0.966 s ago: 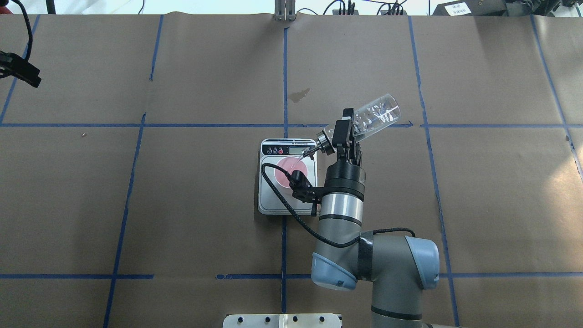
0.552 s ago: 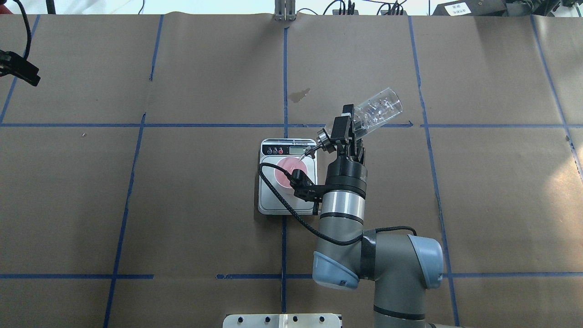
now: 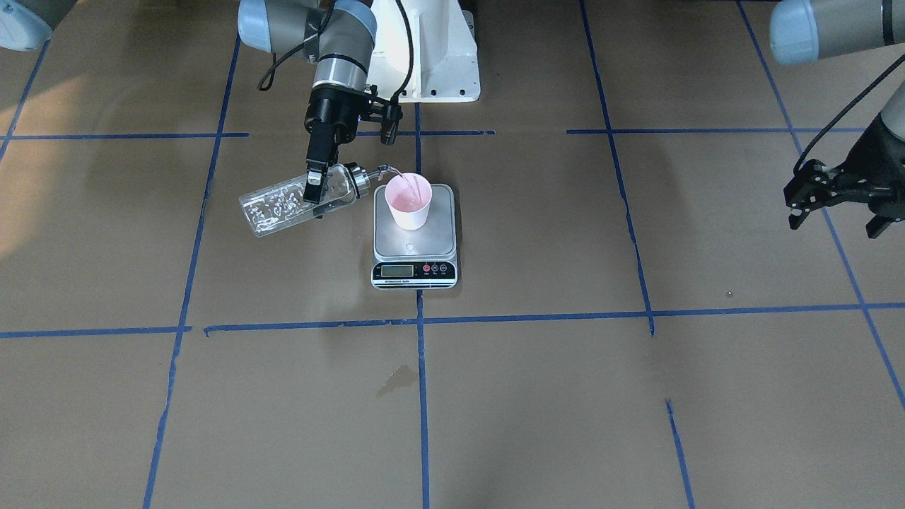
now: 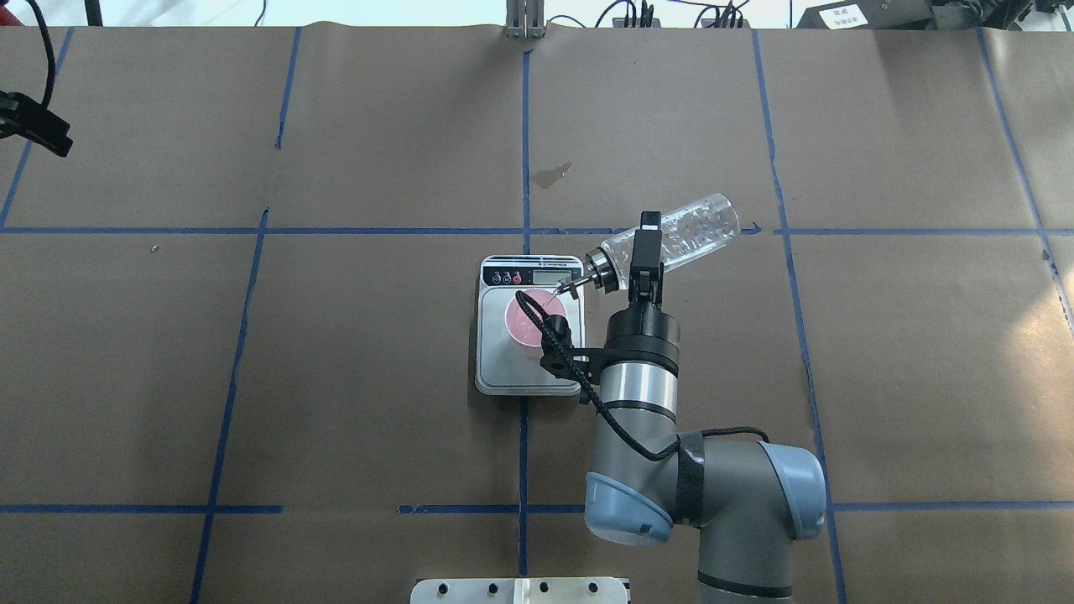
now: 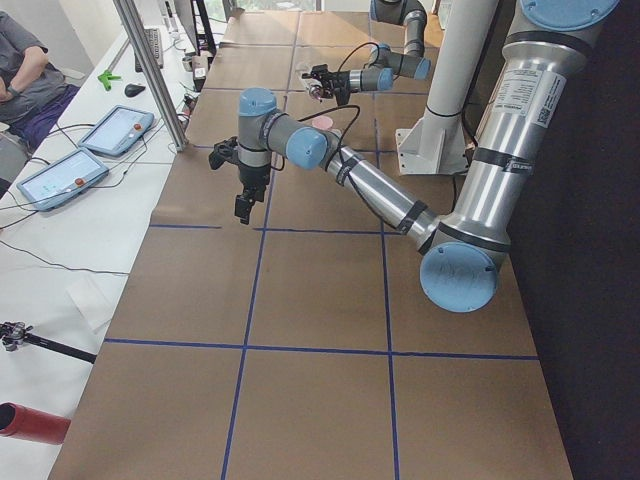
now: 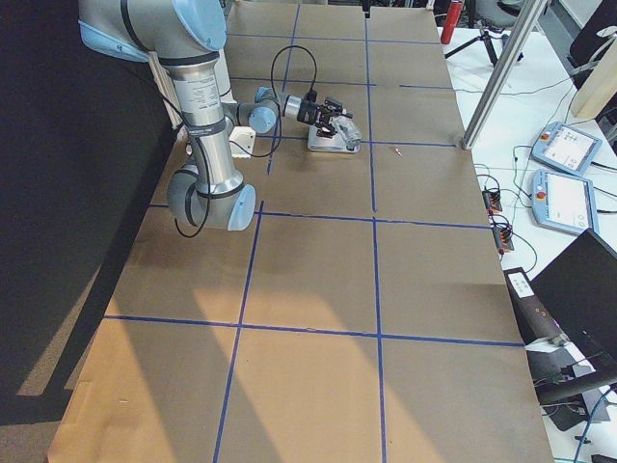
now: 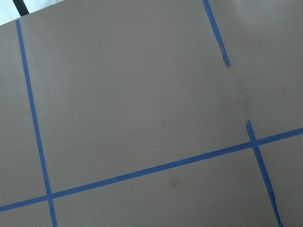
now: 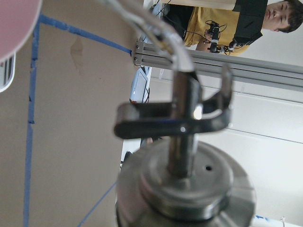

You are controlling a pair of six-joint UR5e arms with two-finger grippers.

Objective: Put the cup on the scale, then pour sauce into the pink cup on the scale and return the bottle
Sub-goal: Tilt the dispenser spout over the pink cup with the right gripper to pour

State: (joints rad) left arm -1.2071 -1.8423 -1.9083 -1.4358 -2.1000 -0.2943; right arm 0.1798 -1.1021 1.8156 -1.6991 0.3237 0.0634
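The pink cup [image 3: 409, 201] stands upright on the steel plate of the scale [image 3: 413, 247], also seen from overhead [image 4: 529, 319]. My right gripper [image 3: 314, 191] is shut on the clear bottle [image 3: 283, 205], which lies tilted almost flat beside the scale. Its silver spout [image 3: 380, 170] hangs over the cup's rim, and a thin stream of clear sauce runs into the cup. From overhead the bottle [image 4: 684, 235] points left toward the scale [image 4: 508, 373]. The right wrist view shows the spout cap [image 8: 184, 184] close up. My left gripper [image 3: 834, 219] is open and empty, far off to the side.
Brown paper with blue tape lines covers the table. A dark stain [image 4: 551, 174] lies beyond the scale. The robot's white base [image 3: 431, 56] stands behind the scale. A metal bracket [image 4: 524, 29] sits at the far table edge. Tablets and operators are off the table's ends.
My right wrist has rotated and the bottle has swung to a flatter angle, with its spout still over the cup. The wrist cable has shifted across the cup. The left arm has barely moved.
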